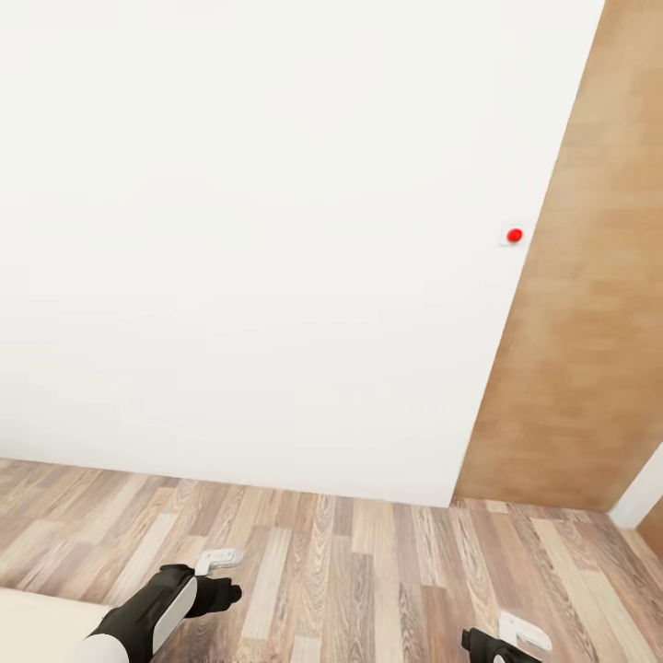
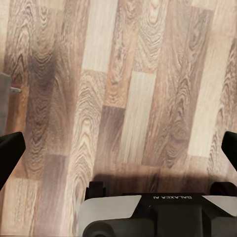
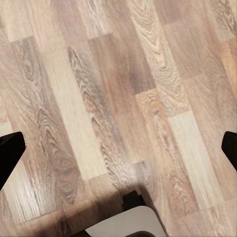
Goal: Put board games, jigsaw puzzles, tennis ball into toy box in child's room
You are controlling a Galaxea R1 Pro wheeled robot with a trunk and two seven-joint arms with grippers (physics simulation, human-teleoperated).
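White wall [image 1: 276, 230] ahead of both grippers, red button [image 1: 515, 236] up right. Plank floor [image 1: 368, 571] under left gripper [image 2: 118, 148] and right gripper [image 3: 118, 148], both spread wide, empty. Furniture [image 1: 37, 617] corner just left of left arm. No toys visible: turn base, find bed or table before reaching.

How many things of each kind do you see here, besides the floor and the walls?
Grippers: 2, the left gripper and the right gripper, both open over the wood floor.
Red wall buttons: 1.
Wooden doors or panels: 2.
Toys: 0 in view.
Pieces of furniture: 1.
Total: 6.
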